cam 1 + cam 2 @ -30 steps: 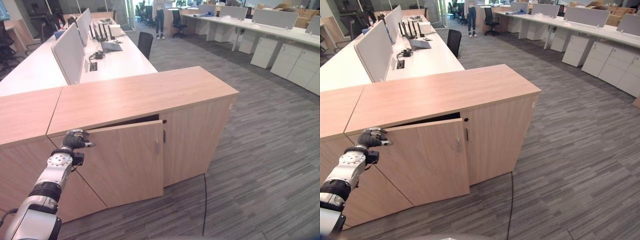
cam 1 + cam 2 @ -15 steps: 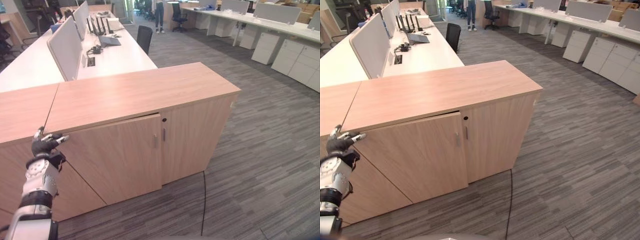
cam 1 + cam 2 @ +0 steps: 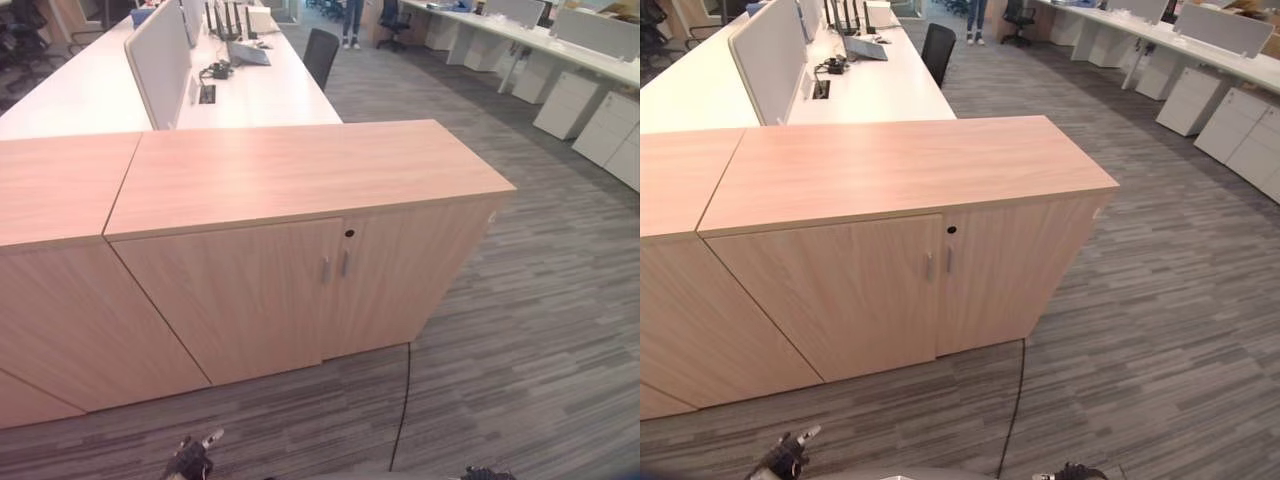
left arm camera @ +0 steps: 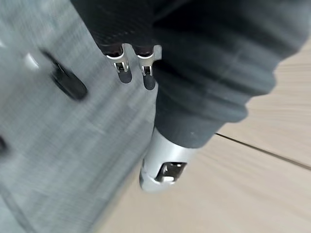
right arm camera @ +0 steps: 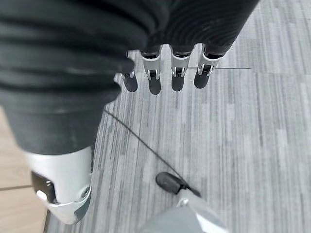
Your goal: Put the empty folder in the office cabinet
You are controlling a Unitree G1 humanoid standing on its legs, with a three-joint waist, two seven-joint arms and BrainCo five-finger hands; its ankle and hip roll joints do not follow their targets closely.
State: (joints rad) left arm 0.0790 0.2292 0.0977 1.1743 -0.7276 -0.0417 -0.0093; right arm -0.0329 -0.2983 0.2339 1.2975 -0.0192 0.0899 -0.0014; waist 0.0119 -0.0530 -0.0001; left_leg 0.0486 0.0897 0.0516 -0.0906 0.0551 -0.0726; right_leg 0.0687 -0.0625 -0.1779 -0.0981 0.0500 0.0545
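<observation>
The wooden office cabinet (image 3: 300,180) stands in front of me with both doors flush; the left door (image 3: 230,300) and the right door (image 3: 410,270) meet at two small handles (image 3: 333,267). My left hand (image 3: 188,460) hangs low over the carpet, well below the cabinet, with relaxed fingers (image 4: 146,73) and nothing in it. My right hand (image 3: 1070,470) hangs at the lower edge, its fingers (image 5: 165,73) straight above the floor and holding nothing.
A matching cabinet (image 3: 50,190) adjoins on the left. Behind are white desks with a divider panel (image 3: 160,50) and a black chair (image 3: 320,45). White drawer units (image 3: 590,100) line the right. A person (image 3: 352,15) stands far back. Grey carpet (image 3: 540,330) spreads to the right.
The left cabinet door, ajar a second ago with my left hand at its top edge, now sits flush. My left hand has dropped to the floor area. The camera has shifted.
</observation>
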